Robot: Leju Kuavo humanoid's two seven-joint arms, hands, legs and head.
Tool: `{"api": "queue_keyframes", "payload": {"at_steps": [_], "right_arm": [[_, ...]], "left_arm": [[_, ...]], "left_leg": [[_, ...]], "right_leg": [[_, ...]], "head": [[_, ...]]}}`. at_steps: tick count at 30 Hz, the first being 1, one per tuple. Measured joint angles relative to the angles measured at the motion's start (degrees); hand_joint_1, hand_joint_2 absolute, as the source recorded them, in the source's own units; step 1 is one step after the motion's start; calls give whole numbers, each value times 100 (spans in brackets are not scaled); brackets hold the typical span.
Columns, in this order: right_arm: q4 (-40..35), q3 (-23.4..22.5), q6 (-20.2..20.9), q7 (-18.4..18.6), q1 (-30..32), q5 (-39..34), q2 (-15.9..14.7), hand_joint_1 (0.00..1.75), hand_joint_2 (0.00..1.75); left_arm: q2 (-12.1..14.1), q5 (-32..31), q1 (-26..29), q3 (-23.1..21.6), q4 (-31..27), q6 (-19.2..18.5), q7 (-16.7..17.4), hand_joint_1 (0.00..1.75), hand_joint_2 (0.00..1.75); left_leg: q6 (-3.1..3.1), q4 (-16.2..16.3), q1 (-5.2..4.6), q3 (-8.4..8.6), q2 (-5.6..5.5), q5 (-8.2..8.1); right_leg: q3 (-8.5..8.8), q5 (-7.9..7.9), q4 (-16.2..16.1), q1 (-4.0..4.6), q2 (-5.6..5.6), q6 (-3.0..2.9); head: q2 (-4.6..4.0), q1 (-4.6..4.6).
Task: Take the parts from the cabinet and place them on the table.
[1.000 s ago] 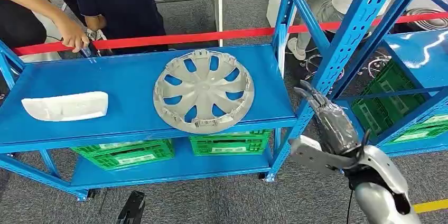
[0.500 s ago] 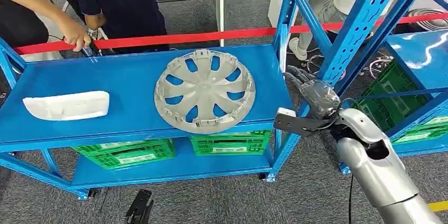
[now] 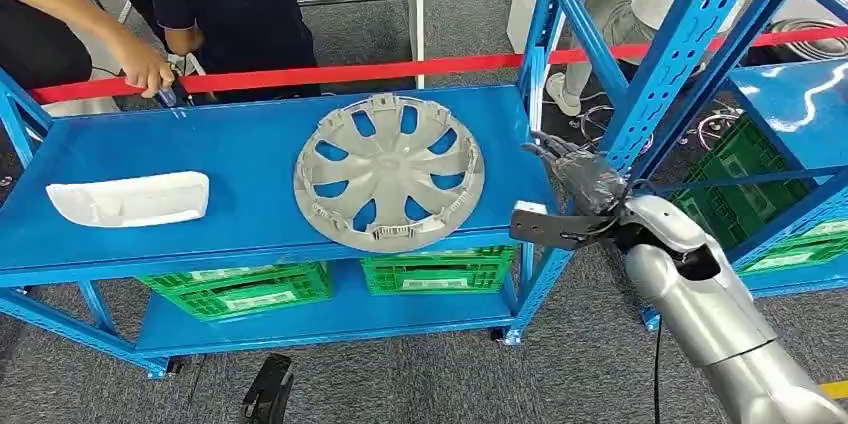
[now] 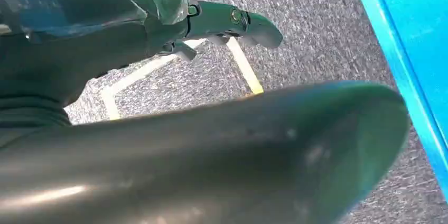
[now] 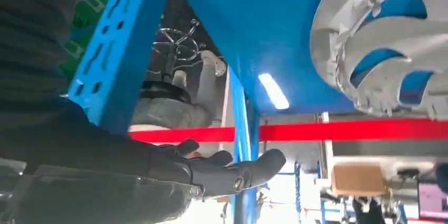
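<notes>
Blue shelf [image 3: 250,159] with hubcap [image 3: 388,171], right hand [image 3: 580,176] (empty, fingers apart) now nearer its edge

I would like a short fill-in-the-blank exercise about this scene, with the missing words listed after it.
1. The round silver plastic wheel cover lies on the top ____ shelf.
2. The white curved plastic part lies toward the shelf's ____ end.
3. The right hand holds ____.
4. The crates under the shelf are ____.

Missing words: blue; left; nothing; green
</notes>
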Motion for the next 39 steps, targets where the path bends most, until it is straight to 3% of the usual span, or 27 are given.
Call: {"api": "queue_keyframes", "payload": {"at_steps": [2, 4, 8, 17, 21, 30, 39], "right_arm": [[220, 73, 94, -165, -115, -121, 106, 0, 175], [463, 265, 350, -631, -304, -281, 272, 0, 175], [746, 694, 494, -724, -594, -685, 698, 0, 175], [749, 1264, 546, -672, -805, -1157, 938, 0, 175], [417, 1523, 712, -698, -801, -1486, 1036, 0, 175], [-425, 1996, 1054, -429, -805, -2033, 1093, 0, 175], [-364, 2265, 1290, -64, -864, -2219, 1091, 0, 175]], "left_arm": [[22, 57, 0, 9, 27, 57, -31, 0, 0], [37, 70, -7, 44, 42, 55, -74, 0, 0], [39, -18, -115, 72, 88, 2, -70, 0, 0], [52, -135, -177, 70, 151, -32, -57, 0, 0], [103, -231, -181, 70, 145, 35, -42, 0, 0], [131, -323, -194, 74, 48, 20, 142, 0, 0], [111, -273, -195, 155, 48, 42, 140, 0, 0]], "left_leg": [[0, 0, 0, -2, 0, 0], [1, 0, 0, -2, 10, 2], [1, 1, 6, 5, 10, 3], [0, -3, 5, -2, 8, 2], [0, -3, 5, -1, 12, 3], [0, -3, 5, -1, 12, 2], [0, -2, 5, -1, 9, 3]], "right_leg": [[1, 1, 1, 1, 3, 1], [23, 7, 3, 2, 9, 8], [18, 7, 2, 2, 10, 8], [14, 5, 2, 6, 9, 7], [12, 6, 2, 5, 11, 7], [11, 5, 1, 5, 11, 7], [13, 6, 1, 4, 10, 7]], "head": [[0, 0], [0, 2], [0, 0], [0, 0], [0, 0], [0, 0], [0, 0]]}}
